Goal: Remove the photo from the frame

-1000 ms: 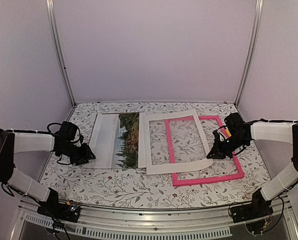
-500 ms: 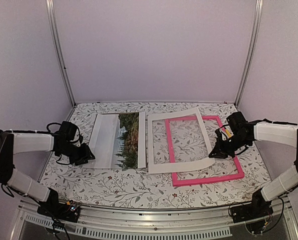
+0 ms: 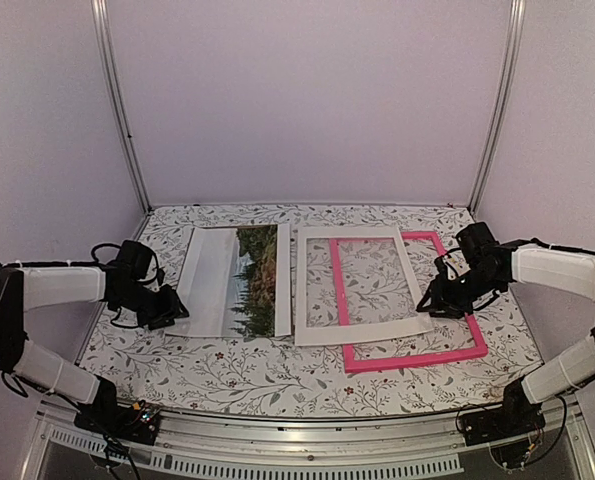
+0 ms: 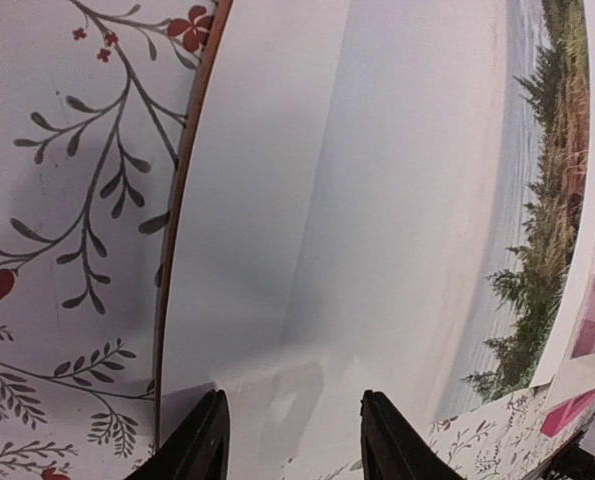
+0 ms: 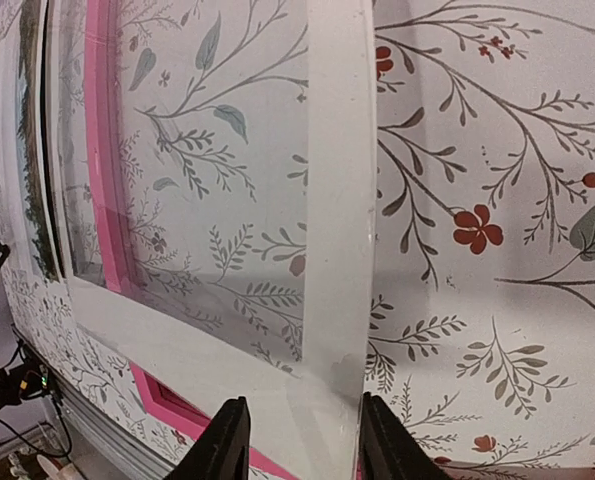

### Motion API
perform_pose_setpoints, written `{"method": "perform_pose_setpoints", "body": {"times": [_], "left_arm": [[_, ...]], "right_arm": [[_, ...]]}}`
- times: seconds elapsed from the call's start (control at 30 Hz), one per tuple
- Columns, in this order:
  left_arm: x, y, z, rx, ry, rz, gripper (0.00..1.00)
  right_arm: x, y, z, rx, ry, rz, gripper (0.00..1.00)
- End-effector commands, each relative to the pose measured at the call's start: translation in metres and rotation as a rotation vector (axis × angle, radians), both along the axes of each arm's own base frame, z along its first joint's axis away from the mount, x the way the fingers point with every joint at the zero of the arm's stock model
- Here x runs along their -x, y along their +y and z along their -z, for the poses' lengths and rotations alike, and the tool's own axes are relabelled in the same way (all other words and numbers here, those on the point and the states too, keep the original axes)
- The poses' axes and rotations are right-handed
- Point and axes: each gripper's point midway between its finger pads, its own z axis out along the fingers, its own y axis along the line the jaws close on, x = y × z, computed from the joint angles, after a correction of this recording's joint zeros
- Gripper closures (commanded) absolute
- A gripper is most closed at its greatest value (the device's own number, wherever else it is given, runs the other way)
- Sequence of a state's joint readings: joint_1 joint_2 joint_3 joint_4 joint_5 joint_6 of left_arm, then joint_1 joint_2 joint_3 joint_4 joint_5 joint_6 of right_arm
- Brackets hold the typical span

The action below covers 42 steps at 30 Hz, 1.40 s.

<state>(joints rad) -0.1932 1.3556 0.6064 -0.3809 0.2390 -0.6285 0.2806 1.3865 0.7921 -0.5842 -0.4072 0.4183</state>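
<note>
Left gripper (image 3: pixel 173 308): jaws spread, nothing pinched. The photo (image 3: pixel 232 280) lies flat just ahead of it, out of the frame (image 3: pixel 413 358), so the task doesn't look done yet. Right gripper (image 3: pixel 429 302): jaws apart astride the white mat's (image 3: pixel 362 330) edge, frame beneath. You've got bare table (image 3: pixel 277 385) behind both tools to retreat.

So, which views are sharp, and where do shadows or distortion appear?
Top external: even soft light, posts slanted by the wide lens. Left wrist: photo slightly blurred, grey shadow ahead of the left fingers. Right wrist: white mat fairly sharp, faint shadow by the right fingers.
</note>
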Motion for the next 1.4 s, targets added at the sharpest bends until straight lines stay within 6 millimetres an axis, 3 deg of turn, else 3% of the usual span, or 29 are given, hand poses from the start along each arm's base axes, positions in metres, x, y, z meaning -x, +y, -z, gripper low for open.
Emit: {"method": "perform_pose_setpoints", "body": {"times": [0.0,0.23,0.37,0.53,0.67,0.93,1.07,1.17,1.37], "left_arm": [[-0.009,0.000,-0.015,0.016,-0.038,-0.009,0.52],[-0.017,-0.002,-0.031,0.029,-0.074,-0.011,0.47],[-0.026,0.000,-0.040,0.020,-0.107,-0.015,0.44],[-0.038,0.006,-0.042,-0.007,-0.128,-0.029,0.42],[-0.041,0.020,-0.037,-0.044,-0.124,-0.073,0.41],[-0.017,0.032,-0.012,-0.031,-0.064,-0.130,0.40],[-0.007,0.029,-0.002,-0.001,-0.043,-0.133,0.39],[-0.002,0.028,0.001,0.007,-0.037,-0.134,0.39],[0.004,0.027,0.006,0.016,-0.026,-0.129,0.40]], "right_arm": [[-0.005,-0.006,-0.012,0.022,-0.031,0.026,0.53],[-0.017,-0.012,-0.033,0.057,-0.087,0.056,0.29],[-0.031,0.006,-0.054,-0.014,-0.166,0.036,0.24],[-0.047,0.055,-0.069,-0.102,-0.219,-0.028,0.24],[-0.054,0.110,-0.071,-0.175,-0.227,-0.092,0.24],[-0.060,0.206,-0.070,-0.290,-0.213,-0.245,0.24],[-0.059,0.248,-0.056,-0.309,-0.184,-0.305,0.24],[-0.051,0.273,-0.047,-0.318,-0.165,-0.350,0.24],[-0.043,0.301,-0.023,-0.326,-0.119,-0.387,0.24]]}}
